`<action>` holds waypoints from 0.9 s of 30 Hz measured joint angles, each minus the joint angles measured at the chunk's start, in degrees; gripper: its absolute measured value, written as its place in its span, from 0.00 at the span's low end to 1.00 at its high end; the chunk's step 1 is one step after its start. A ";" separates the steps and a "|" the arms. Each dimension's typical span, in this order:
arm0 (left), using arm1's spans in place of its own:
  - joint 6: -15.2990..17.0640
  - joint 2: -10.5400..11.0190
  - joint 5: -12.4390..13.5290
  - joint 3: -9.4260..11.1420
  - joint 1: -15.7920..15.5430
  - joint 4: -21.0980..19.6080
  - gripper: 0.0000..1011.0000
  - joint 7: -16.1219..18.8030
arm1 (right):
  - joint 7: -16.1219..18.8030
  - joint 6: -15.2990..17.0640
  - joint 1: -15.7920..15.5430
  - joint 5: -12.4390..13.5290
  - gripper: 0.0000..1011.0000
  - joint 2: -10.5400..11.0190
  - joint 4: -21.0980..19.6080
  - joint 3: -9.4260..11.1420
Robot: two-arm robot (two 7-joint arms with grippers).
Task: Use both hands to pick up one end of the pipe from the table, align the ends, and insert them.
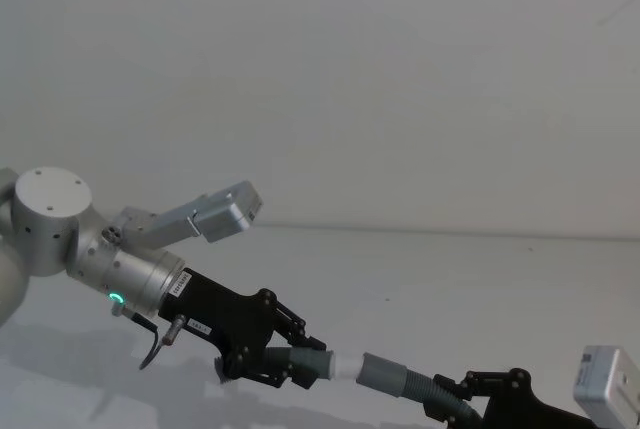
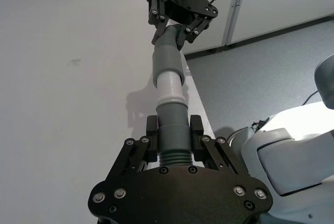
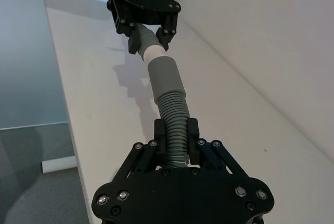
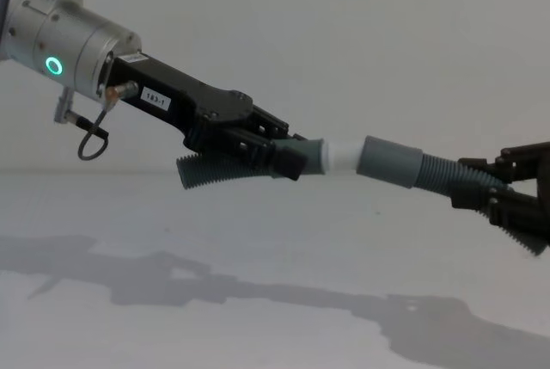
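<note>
Insertion step: white tip [image 4: 342, 156] at socket cuff [image 4: 391, 162] mouth.
Hose pieces [image 4: 215, 171] are clamped by left gripper [image 4: 288, 158] and right gripper [image 4: 503, 193]; straight push judged needed.

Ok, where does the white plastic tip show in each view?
Head view: white tip low, just right of centre.
Chest view: white tip right of centre, mid-height.
Left wrist view: white tip just beyond the grey cuff held by the left gripper.
Right wrist view: white tip far from the right gripper, past the wide grey socket cuff.
Shared landmark: that socket cuff, meeting the tip.
</note>
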 joint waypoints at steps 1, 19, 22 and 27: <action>0.04 0.02 -0.02 0.04 -0.02 -0.04 0.32 -0.01 | 0.00 -0.04 0.02 -0.02 0.21 -0.01 0.05 -0.02; 0.48 -0.40 0.38 1.70 -1.41 1.14 0.32 -0.33 | 0.77 -4.35 0.55 -1.99 0.21 -0.08 1.12 -0.15; 0.57 -0.62 0.64 2.03 -1.71 1.52 0.32 -0.08 | 0.83 -5.39 0.52 -2.46 0.21 -0.05 1.21 -0.10; 0.67 -0.96 1.16 2.45 -2.16 2.20 0.32 0.54 | 0.90 -6.98 0.31 -3.37 0.21 0.03 1.24 0.09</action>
